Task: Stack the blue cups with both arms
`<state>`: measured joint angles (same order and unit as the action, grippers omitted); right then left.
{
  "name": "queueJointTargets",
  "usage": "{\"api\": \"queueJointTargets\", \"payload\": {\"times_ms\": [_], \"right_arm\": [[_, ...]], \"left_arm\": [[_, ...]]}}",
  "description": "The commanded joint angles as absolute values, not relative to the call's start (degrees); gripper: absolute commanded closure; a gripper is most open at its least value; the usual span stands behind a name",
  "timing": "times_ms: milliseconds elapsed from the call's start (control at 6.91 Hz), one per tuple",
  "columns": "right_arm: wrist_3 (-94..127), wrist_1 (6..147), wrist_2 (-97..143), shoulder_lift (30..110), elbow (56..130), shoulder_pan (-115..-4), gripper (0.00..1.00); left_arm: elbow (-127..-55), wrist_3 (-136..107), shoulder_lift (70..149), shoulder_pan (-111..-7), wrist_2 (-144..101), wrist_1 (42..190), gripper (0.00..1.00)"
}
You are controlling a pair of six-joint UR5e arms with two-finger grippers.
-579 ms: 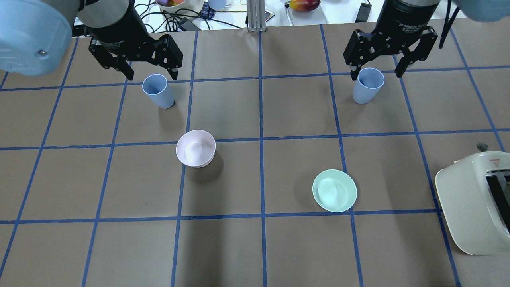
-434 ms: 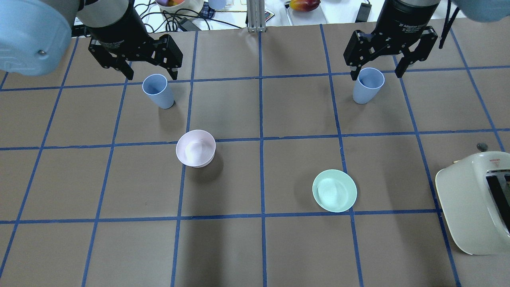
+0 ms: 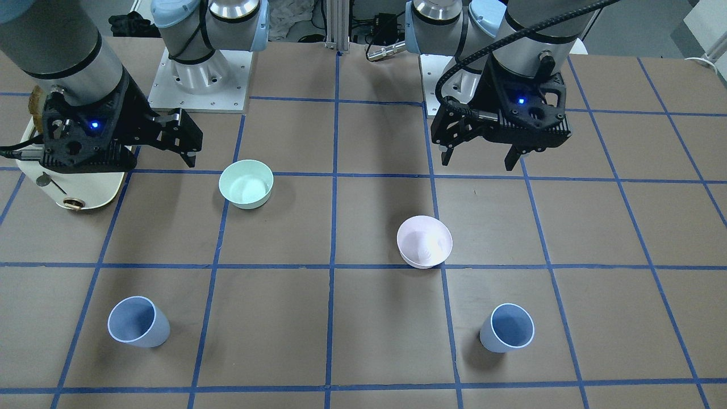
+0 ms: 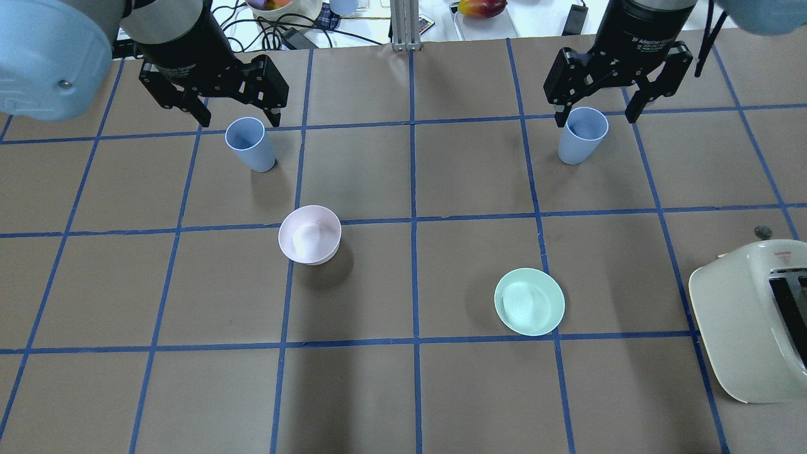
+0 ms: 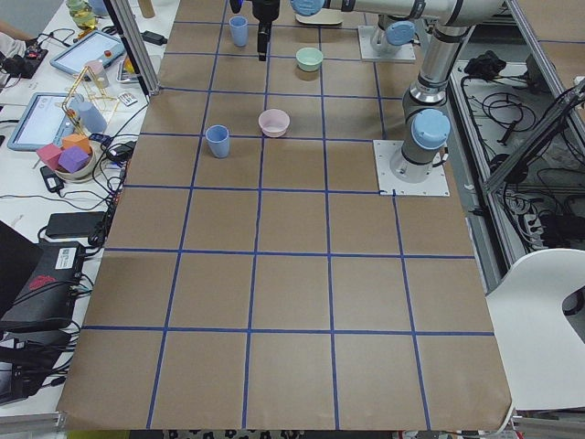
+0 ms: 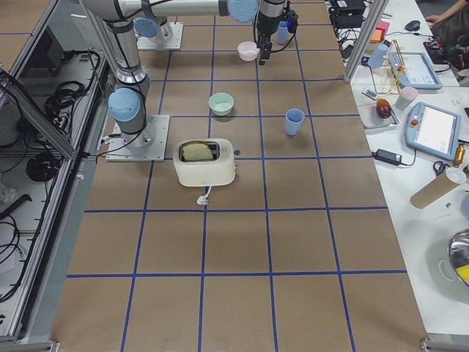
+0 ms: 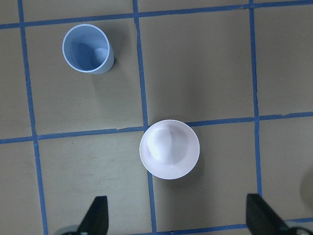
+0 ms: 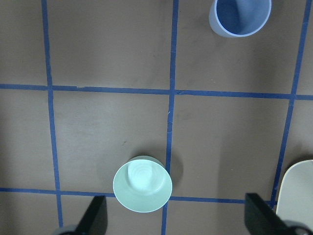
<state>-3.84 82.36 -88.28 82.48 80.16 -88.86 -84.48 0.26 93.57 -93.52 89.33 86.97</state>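
Two pale-blue cups stand upright on the brown table. The left cup is at the far left. The right cup is at the far right. My left gripper hangs open and empty high above the table, on the robot's side of the left cup. My right gripper is open and empty, held high on the robot's side of the right cup. Neither gripper touches a cup.
A pale pink bowl sits left of centre. A mint-green bowl sits right of centre. A cream toaster holding a slice of bread stands at the right edge. Cluttered side tables lie beyond the far edge.
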Motion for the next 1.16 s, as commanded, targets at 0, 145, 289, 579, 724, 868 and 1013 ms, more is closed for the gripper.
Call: {"api": "queueJointTargets", "payload": {"times_ms": [0, 145, 289, 579, 724, 868, 1013], "right_arm": [[-3.87, 82.35, -88.42, 82.44, 80.16, -88.86, 0.0], [-3.87, 82.44, -88.33, 82.44, 80.16, -88.86, 0.0], [-3.87, 82.35, -88.42, 82.44, 80.16, -88.86, 0.0], [-3.87, 82.35, -88.5, 82.44, 80.24, -88.86, 0.0], [-3.87, 82.35, -88.51, 82.44, 80.24, -88.86, 0.0], [-3.87, 82.35, -88.51, 82.44, 80.24, -88.86, 0.0], [-3.87, 82.35, -88.51, 82.44, 80.42, -88.86, 0.0]], "left_arm": [[-83.94, 0.35, 93.6, -93.43, 89.21, 87.36, 0.0], [-83.76, 0.26, 93.69, -93.43, 89.21, 87.36, 0.0], [-83.76, 0.35, 93.69, -93.34, 89.21, 87.36, 0.0], [-84.02, 0.26, 93.69, -93.43, 89.3, 87.45, 0.0], [-84.28, 0.26, 93.69, -93.6, 89.21, 87.8, 0.0], [-84.03, 0.26, 94.04, -93.6, 89.12, 87.72, 0.0], [-83.68, 0.26, 94.3, -93.43, 88.69, 88.58, 0.0]]}}
